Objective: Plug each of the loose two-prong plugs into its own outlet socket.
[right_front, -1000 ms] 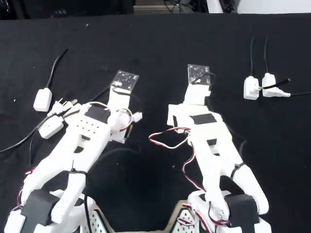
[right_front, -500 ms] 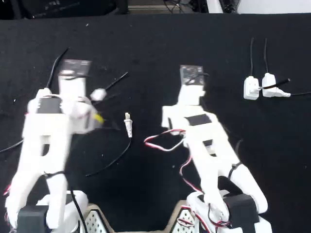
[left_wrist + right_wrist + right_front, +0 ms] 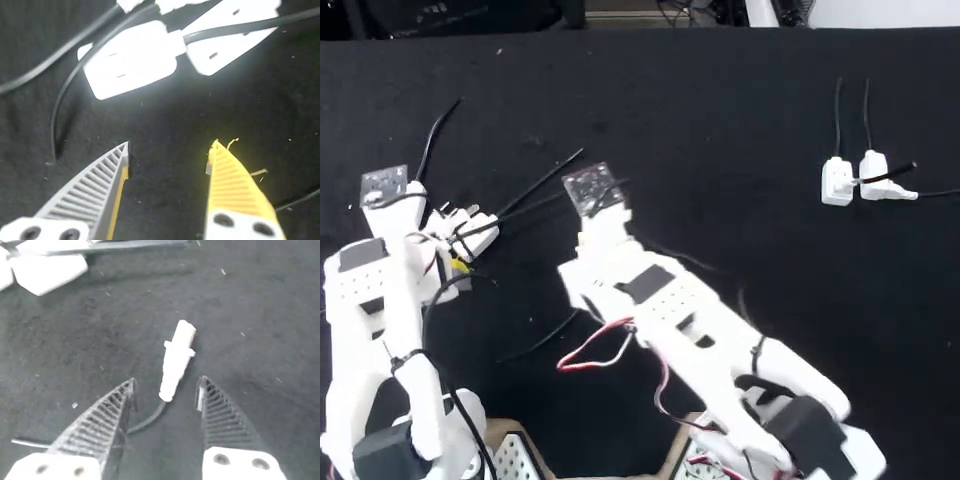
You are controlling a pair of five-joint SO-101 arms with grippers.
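Left gripper (image 3: 170, 146), jaws apart, over the black table (image 3: 720, 90), near two white outlet sockets (image 3: 131, 64) lying side by side, right gripper (image 3: 166, 382), jaws apart, straddling the cord end of a loose white plug (image 3: 177, 359) lying flat on the table.

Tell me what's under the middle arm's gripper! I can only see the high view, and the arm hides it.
Observer: A loose white plug lies on the black cloth. Its cord end sits between the open fingertips of the right gripper.
Operator: What about the arm on the left side? What is it pointing at?
Observer: The left gripper is open too. Two white sockets lie side by side just ahead of it, with black cords running across them.
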